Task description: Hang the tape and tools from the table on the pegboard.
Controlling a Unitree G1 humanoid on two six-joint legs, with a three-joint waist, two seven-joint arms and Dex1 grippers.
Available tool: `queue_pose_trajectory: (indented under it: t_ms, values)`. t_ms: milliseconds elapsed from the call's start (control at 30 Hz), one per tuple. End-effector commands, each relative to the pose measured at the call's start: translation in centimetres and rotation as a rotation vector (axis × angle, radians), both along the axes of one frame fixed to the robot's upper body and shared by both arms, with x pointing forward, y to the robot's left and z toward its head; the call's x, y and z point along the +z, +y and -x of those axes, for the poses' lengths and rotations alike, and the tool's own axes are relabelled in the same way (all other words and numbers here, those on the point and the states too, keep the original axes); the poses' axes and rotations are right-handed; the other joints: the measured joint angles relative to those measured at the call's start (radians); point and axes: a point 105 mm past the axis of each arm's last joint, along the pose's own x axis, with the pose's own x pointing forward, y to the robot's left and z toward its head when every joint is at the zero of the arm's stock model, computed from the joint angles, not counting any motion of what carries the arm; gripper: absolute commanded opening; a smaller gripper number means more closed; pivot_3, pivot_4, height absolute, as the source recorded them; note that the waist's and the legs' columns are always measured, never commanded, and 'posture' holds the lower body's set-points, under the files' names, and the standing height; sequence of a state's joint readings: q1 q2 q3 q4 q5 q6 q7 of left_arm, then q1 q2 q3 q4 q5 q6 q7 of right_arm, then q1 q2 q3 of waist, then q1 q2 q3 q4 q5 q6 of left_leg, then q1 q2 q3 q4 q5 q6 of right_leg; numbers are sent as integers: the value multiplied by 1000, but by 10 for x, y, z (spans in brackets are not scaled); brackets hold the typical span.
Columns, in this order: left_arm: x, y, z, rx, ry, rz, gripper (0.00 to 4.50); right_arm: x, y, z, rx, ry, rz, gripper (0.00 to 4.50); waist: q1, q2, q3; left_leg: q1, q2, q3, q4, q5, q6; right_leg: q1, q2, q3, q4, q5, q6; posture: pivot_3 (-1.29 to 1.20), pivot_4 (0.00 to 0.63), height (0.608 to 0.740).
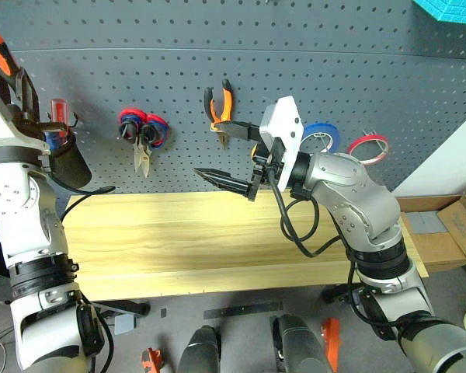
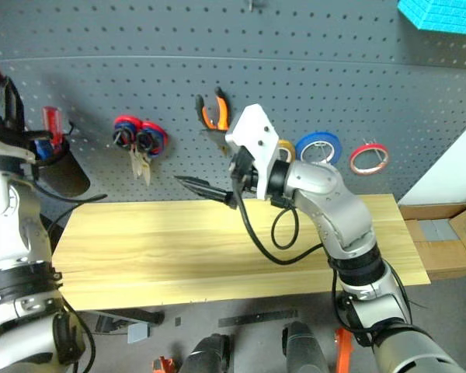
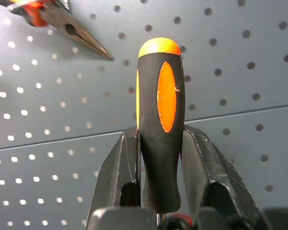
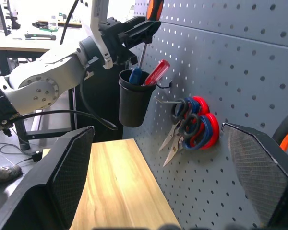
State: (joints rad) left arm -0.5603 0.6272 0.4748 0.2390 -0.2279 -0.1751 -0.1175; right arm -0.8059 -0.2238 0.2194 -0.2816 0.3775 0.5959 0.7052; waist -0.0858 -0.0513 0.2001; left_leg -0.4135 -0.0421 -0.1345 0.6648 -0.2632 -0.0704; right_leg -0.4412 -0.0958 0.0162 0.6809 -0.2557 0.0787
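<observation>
Plainly unmarked: screwdriver [image 3: 161, 124], pegboard [image 3: 240, 57].

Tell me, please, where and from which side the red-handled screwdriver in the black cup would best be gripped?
Probably the red-handled screwdriver is best gripped by its handle, the part leaning out above the rim of the black cup; its shaft is hidden inside. Come from above and the open side, jaws across the handle, since the pegboard stands close behind.

Between my spread fingers [image 4: 67, 177] I see my left gripper [image 4: 134, 31] holding the screwdriver [image 4: 151, 21] above a black cup [image 4: 132, 103] on the pegboard [image 4: 240, 62], scissors [image 4: 189, 124] hanging beside.
</observation>
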Motion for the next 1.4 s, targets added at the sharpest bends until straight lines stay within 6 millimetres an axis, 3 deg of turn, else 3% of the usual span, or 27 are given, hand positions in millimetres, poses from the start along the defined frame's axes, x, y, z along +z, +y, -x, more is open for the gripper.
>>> queue_pose_trajectory:
  t_ms: [33, 167, 500, 533, 633, 700, 833, 933, 1000, 1067, 1133, 1200, 1300, 1400]
  values:
    - [8, 9, 10, 59, -32, -17, 835, 15, 1, 8, 29, -55, -38, 4407, 1, 0, -3, 0, 0, 0, 0, 0, 0, 0, 0, 0, 0, 0, 0, -9, 132, 740]
    - [-5, 19, 6, 75, -9, 35, 835, 16, 1, 9, 32, -56, -40, 4407, 2, 0, -7, 1, 0, 0, 0, 0, 0, 1, 0, 0, 1, 0, 0, -12, 131, 740]
    - [-8, 28, 11, 99, -64, 137, 4245, 13, -1, 8, 21, -56, -26, 4407, 0, -1, -9, 2, 0, 0, 0, 0, 0, 1, 0, 0, 1, 1, -1, -23, 133, 740]
    - [-6, 29, 14, 99, -81, 147, 4486, 13, -2, 8, 19, -56, -26, 4407, 0, -1, -9, 3, 0, 0, 0, 0, 0, 1, 0, 0, 1, 1, -1, -23, 133, 740]
    - [9, 22, 23, 84, -148, 144, 4486, 13, -6, 8, 13, -56, -29, 4407, 1, -1, -10, 3, 0, 0, 0, 0, 0, 1, 0, 0, 1, 1, -1, -20, 128, 740]
    - [22, 9, 25, 52, -176, 112, 4486, 13, -11, 7, 8, -54, -35, 4407, 2, -3, -11, 3, 0, 0, 0, 0, 0, 1, 0, 0, 1, 1, -1, -16, 122, 740]
    - [52, -41, 20, -143, -172, -20, 4486, 14, -28, 9, 0, -34, -67, 4407, 11, -4, -16, 3, 0, -1, 0, 0, 0, 2, 0, 0, 1, 1, -1, -15, 113, 740]
    - [49, -96, 11, -382, -62, -128, 4486, 8, -44, 11, -21, 8, -77, 4407, 12, -3, -29, 3, 0, 0, 0, 0, 0, 4, 0, 0, 0, 1, -1, -17, 104, 740]
    - [21, -136, 3, -580, 112, -138, 4486, -4, -56, 12, -60, 37, -51, 4407, 11, 1, -39, 4, 0, 1, 0, 0, 0, 5, 0, 1, -1, 1, -1, -26, 97, 740]
    - [-18, -161, 2, -689, 291, -132, 4486, -19, -66, 15, -107, 76, -30, 4407, 7, 7, -44, 9, 0, 1, -1, 0, 1, 10, 0, 1, -1, 1, -1, -37, 92, 740]
    - [-48, -165, 3, -680, 405, -88, 4486, -35, -73, 16, -158, 117, -14, 4407, 1, 17, -51, 18, 0, 2, -4, -3, 6, 21, 1, 2, -4, 0, 0, -49, 88, 740]
    - [-68, -169, 3, -659, 490, -50, 4486, -50, -78, 18, -191, 146, 3, 4407, -4, 19, -52, 24, 2, 6, -4, -4, 8, 22, 4, 7, -1, -1, 0, -49, 83, 740]
    - [-107, -163, 3, -601, 578, 96, 4486, -84, -91, 15, -301, 231, 14, 4407, -1, 21, -54, 32, 6, 4, -3, -4, 8, 28, 9, 7, 0, 1, -2, -58, 74, 740]
    - [-139, -152, 4, -529, 648, 173, 4486, -113, -108, 5, -438, 259, 21, 4407, 4, 23, -60, 48, 7, 5, -4, -4, 8, 48, 10, 5, -3, 0, -1, -51, 59, 740]
